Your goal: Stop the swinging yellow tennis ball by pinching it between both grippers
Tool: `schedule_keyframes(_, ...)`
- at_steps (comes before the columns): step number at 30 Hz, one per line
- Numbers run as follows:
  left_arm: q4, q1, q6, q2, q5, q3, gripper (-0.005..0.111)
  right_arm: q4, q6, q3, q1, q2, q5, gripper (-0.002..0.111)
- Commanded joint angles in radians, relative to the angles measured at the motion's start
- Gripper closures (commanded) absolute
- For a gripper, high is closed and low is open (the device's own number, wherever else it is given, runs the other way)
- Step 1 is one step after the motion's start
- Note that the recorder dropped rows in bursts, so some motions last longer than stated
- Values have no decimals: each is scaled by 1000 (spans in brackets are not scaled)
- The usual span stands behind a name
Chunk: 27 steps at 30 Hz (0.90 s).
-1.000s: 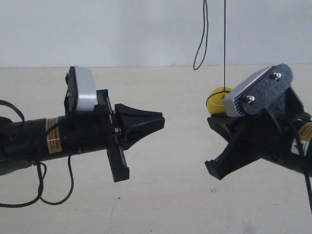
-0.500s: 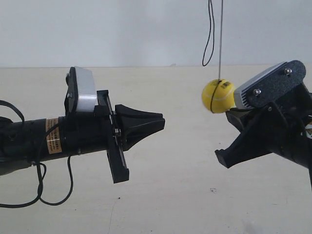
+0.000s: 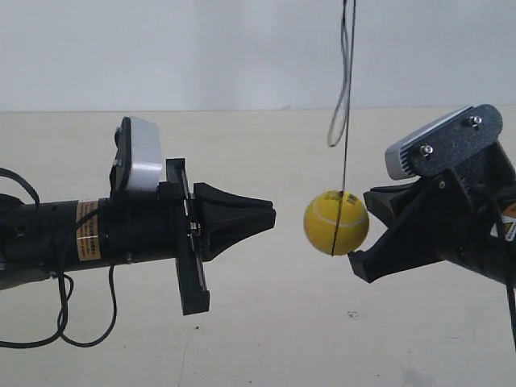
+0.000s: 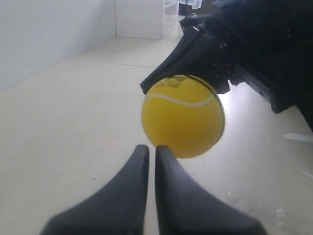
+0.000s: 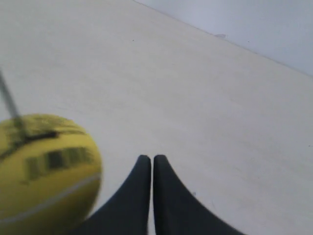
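between left pincer (image 4: 150, 149) and right pincer (image 5: 149, 157) | yellow tennis ball (image 3: 336, 222), nearer right | both pressed together

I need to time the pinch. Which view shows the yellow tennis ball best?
The exterior view: the whole yellow tennis ball hangs sharp on its string between the left gripper and right gripper. The left wrist view also shows it whole, head-on. The right wrist view shows it blurred and cut off.

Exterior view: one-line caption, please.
Yellow tennis ball hangs on its string between the shut grippers, close beside the right gripper, a gap from the left gripper.
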Motion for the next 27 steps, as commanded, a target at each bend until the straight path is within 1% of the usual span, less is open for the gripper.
schedule_keyframes(1,21,-6,-17,4,-5,-6,102,-114,122,0,0,-5,10,108)
schedule_keyframes(4,21,-6,-17,4,-5,-6,102,-210,212,0,0,-5,10,108)
schedule_keyframes(7,21,-6,-17,4,-5,-6,102,-325,344,0,0,-5,10,108)
schedule_keyframes(8,21,-6,-17,4,-5,-6,102,-456,465,0,0,-5,8,108)
schedule_keyframes(12,21,-6,-17,4,2,-6,102,-765,719,0,0,-5,-17,108)
schedule_keyframes(14,21,-2,-17,4,34,-4,102,-1048,969,0,0,-5,-77,108)
schedule_keyframes(16,23,9,-23,4,36,-3,102,-1200,1091,0,0,-5,-140,108)
schedule_keyframes(19,52,36,-39,4,36,-3,102,-1234,1113,0,0,-5,-148,108)
schedule_keyframes(21,77,76,-77,0,29,-2,102,-1234,1113,0,0,-5,-148,108)
schedule_keyframes(25,236,191,-205,-49,10,-1,102,-1236,1113,0,0,-5,-146,108)
schedule_keyframes(27,369,208,-240,-58,-69,-1,102,-1235,1113,0,0,-5,-151,108)
